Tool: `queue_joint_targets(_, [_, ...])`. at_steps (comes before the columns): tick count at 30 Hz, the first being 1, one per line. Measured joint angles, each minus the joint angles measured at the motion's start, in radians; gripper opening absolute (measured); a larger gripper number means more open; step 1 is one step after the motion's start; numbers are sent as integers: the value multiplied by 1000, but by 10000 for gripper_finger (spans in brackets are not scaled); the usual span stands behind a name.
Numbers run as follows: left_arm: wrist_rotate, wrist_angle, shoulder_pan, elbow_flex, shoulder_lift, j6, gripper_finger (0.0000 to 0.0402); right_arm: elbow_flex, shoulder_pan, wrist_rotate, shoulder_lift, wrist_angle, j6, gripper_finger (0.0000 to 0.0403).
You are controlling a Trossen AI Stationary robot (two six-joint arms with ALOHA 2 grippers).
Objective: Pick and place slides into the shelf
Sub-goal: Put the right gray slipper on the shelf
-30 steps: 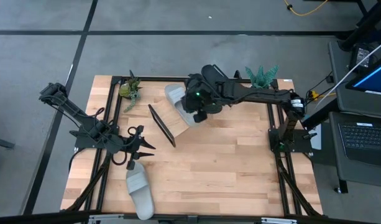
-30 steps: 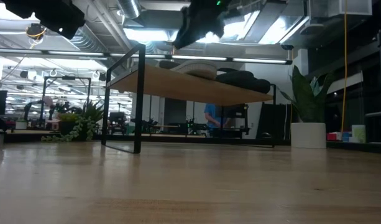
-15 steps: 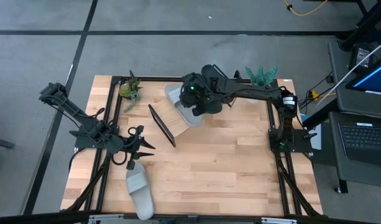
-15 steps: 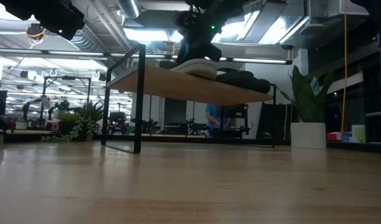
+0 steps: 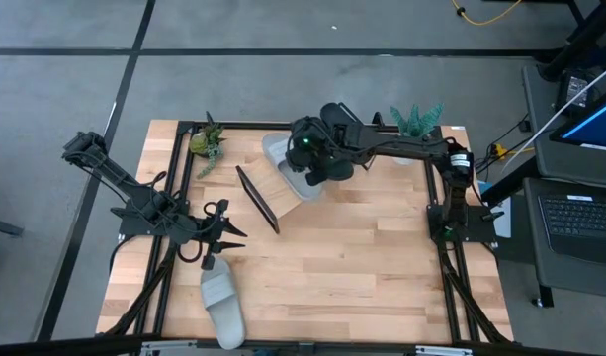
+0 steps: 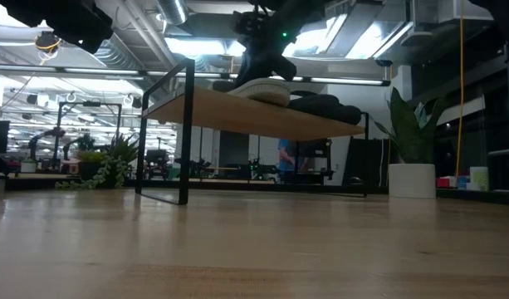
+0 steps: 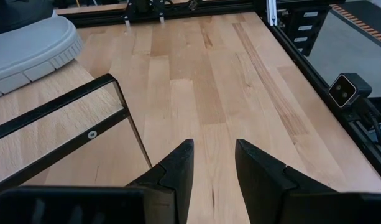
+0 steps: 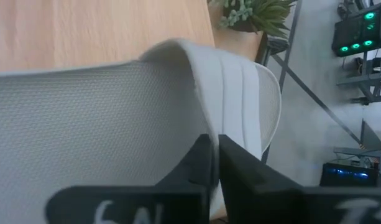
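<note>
Change: a second ago the right gripper (image 5: 304, 168) hung above the shelf (image 5: 288, 190) with fingers apart; it has since come down on the grey slide (image 5: 280, 151) and the fingers have drawn almost together. Left arm and the other slide have not moved.
Shelf: a tilted wood board on a black wire frame, near the far middle of the table (image 5: 362, 267). In the low view it stands raised, board (image 6: 262, 118) sloping, with a grey slide (image 6: 261, 90) and dark slides (image 6: 325, 108) lying on it.
Grey slide on shelf: at the far left part of the board, partly under the right arm; the right wrist view shows its textured strap (image 8: 103, 124) and ribbed edge filling the frame.
Second grey slide (image 5: 222, 307): flat on the table at the near left edge, well apart from the shelf, just near of the left gripper (image 5: 226, 233).
Around: a small plant (image 5: 208, 140) at the far left corner, another plant (image 5: 416, 121) at the far right; a laptop (image 5: 577, 222) off the table's right side.
In the way: the right arm covers most of the shelf's right part from above (the dark slides show only in the low view).
Right gripper: fingers (image 8: 202, 168) nearly closed, pinching the rim of the grey slide's strap.
Left gripper: hovering over the table's left part, fingers (image 7: 178, 171) narrowly apart, holding nothing.
</note>
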Motion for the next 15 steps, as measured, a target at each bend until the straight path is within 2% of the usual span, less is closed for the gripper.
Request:
queue_joint_targets(3, [0,0,0,0,0,0,110,0,0,3,0,-2,0,12])
queue_joint_targets(8, [0,0,0,0,0,-1,110,0,1,28,0,-3,0,20])
queue_joint_targets(15, [0,0,0,0,0,-1,110,0,1,31,0,-16,4,11])
